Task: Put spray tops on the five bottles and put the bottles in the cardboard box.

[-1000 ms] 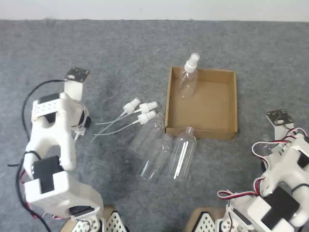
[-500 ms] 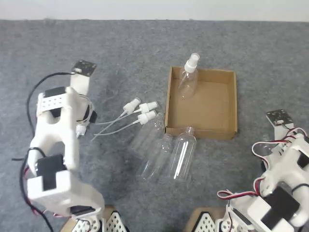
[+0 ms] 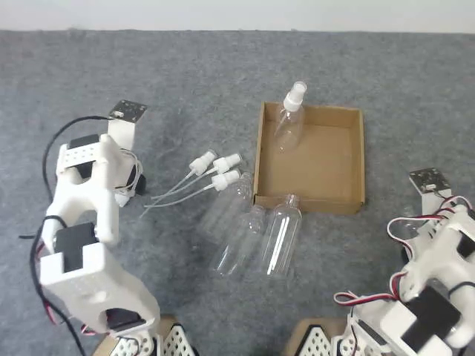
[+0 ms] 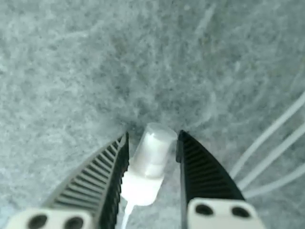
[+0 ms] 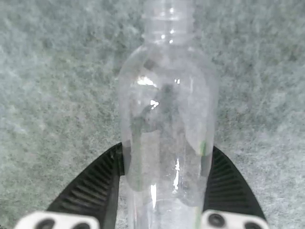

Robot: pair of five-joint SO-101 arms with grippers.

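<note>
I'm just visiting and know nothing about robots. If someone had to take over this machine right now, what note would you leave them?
Left hand: open around a spray top.
Right hand: shut on a topless bottle.
Done: one capped bottle lies in the cardboard box.
On the grey mat: three loose tops beside the box, and three bare bottles lying at its near side.
Left: fit tops on four bottles, then box those four.
</note>
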